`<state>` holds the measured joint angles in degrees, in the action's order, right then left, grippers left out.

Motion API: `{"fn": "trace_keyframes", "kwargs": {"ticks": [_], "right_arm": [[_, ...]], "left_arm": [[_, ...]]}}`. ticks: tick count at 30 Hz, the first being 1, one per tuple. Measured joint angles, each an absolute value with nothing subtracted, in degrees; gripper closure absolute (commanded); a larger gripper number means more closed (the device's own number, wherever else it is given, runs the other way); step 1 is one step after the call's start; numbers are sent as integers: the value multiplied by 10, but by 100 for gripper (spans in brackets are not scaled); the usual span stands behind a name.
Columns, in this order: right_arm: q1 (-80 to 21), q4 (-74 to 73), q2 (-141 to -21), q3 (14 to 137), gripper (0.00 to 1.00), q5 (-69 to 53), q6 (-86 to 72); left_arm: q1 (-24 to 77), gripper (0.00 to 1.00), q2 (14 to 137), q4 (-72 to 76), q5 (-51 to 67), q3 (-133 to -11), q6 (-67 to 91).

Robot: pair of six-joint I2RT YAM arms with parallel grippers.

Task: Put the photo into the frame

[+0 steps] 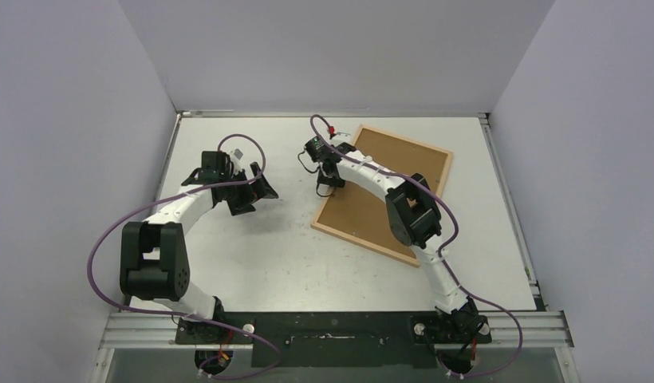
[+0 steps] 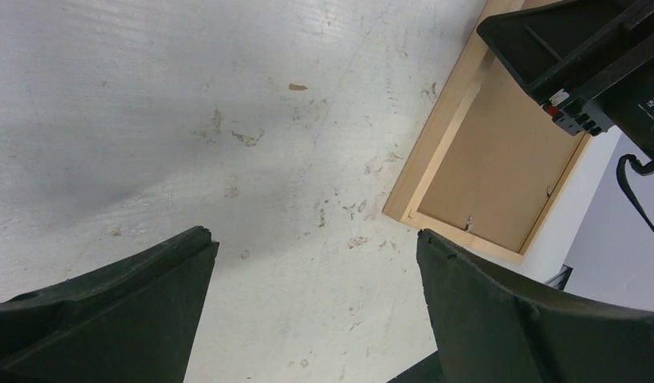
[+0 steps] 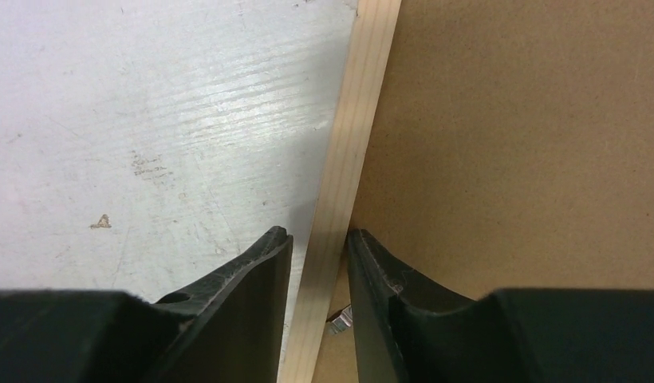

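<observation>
One marking noted: small white print on the black housing (image 2: 619, 88) at the right edge of the left wrist view, cut off there; only "DM" reads, the remainder too small

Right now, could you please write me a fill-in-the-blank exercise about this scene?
The right gripper has a finger on either side of one light-wood ____ of the frame.
The left gripper hovers over the table, its fingers wide ____.
The backing panel inside the frame is ____ in colour.
Missing words: rail; open; brown.
</observation>
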<state>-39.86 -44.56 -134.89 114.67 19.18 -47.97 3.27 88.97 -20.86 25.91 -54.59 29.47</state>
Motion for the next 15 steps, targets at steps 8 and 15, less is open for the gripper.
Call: {"fn": "trace_keyframes", "kwargs": {"ticks": [8,15], "right_arm": [[-393,-465,-1351,1152,82,176,-526],[-392,-473,-1357,1164,100,175,-536]], "left_arm": [[33,3,890,-209,260,-546,294],[33,4,903,-209,278,-546,294]]}}
